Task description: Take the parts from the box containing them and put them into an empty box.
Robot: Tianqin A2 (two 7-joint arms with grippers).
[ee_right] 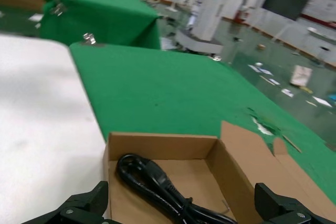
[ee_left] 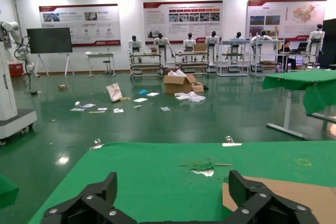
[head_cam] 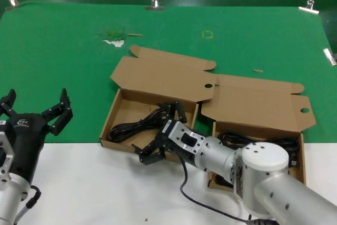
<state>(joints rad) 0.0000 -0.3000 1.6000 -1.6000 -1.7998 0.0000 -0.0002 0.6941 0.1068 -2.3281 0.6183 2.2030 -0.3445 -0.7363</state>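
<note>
Right gripper (head_cam: 160, 135), fingers spread, hangs just above the cord (head_cam: 138, 126) in the left box (head_cam: 113, 113)

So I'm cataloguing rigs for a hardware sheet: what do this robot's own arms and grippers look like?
Both arms are silver-grey cylinders. The right arm has a round, speckled joint cap and a loose black cable beneath. Each gripper, left gripper and right gripper, is black with angular pronged jaws; the left gripper's body carries a small white logo.

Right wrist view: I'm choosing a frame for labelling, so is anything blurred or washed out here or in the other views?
Right wrist view: white surface nearly blown out, hall soft, cord fairly clear. Head view: even light, sharp. Left wrist view: ceiling lamps glare, floor reflects.
</note>
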